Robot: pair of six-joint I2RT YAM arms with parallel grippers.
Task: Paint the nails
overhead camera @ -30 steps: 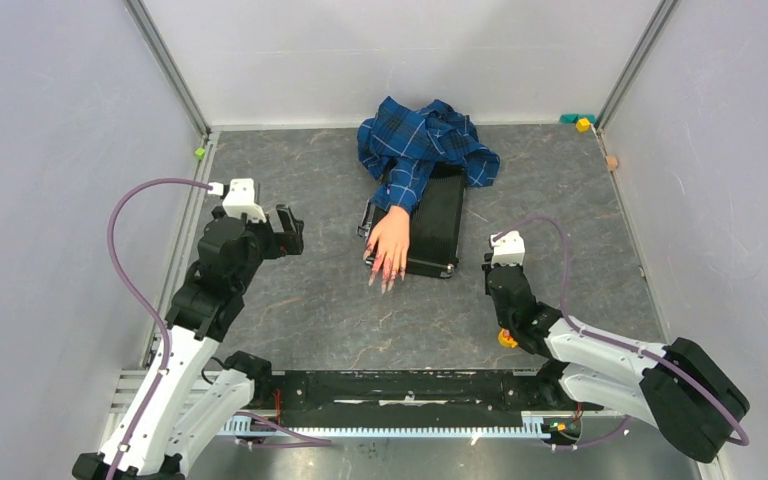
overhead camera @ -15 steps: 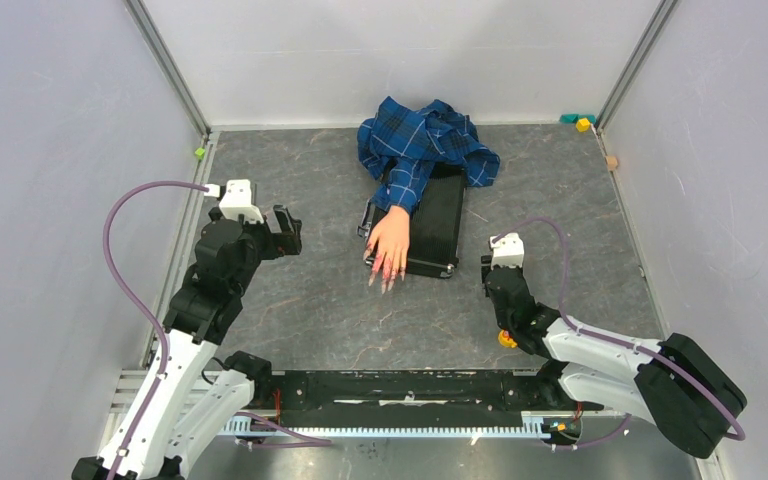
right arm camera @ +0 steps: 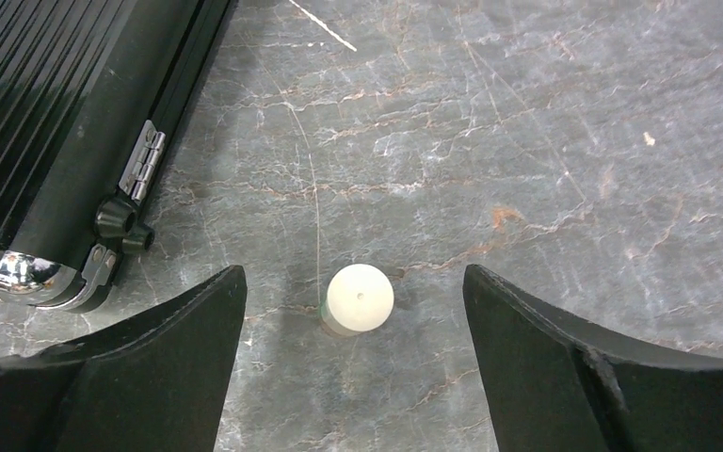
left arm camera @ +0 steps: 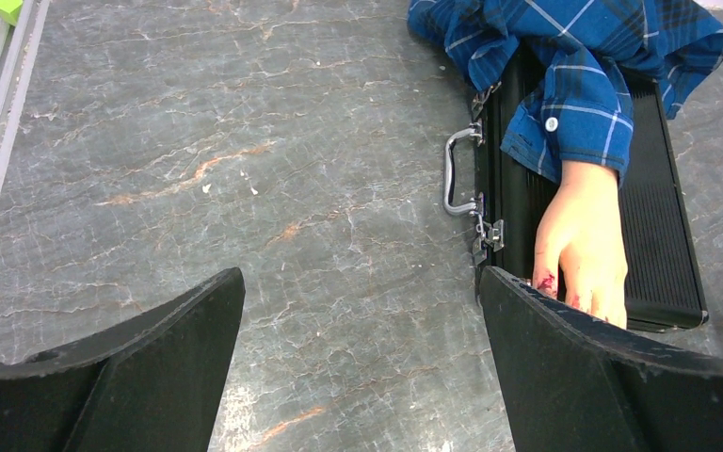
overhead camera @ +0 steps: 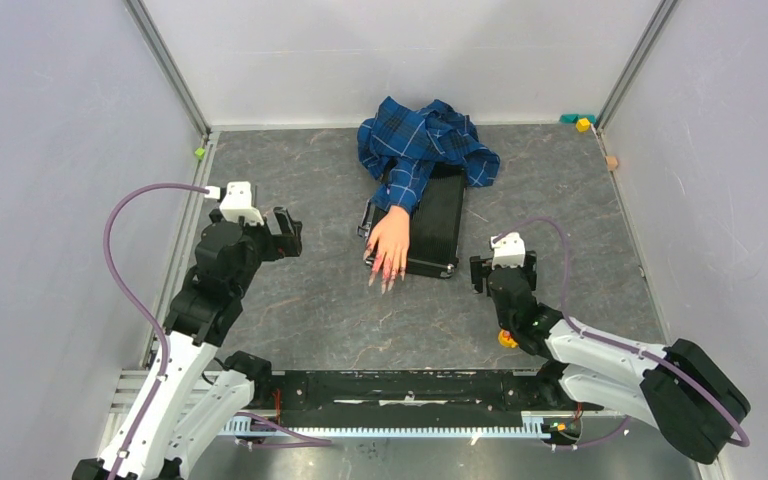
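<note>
A pale mannequin hand in a blue plaid sleeve lies on a black case. Its long pink-red nails point toward me past the case's near edge. The left wrist view shows the hand with a red-stained thumb tip, the other nails hidden behind my finger. My left gripper hovers open to the left of the hand, with nothing between its fingers. My right gripper stands open just right of the case. A small white-capped bottle stands upright on the table between its fingers, touching neither.
The case has a metal handle on its left side and hinges on its right. A small green block lies at the left wall. Coloured blocks sit in the back right corner. Walls close in three sides.
My right gripper has opened wide from shut, leaving the white-capped bottle standing free between its fingers. The left arm has barely moved.
</note>
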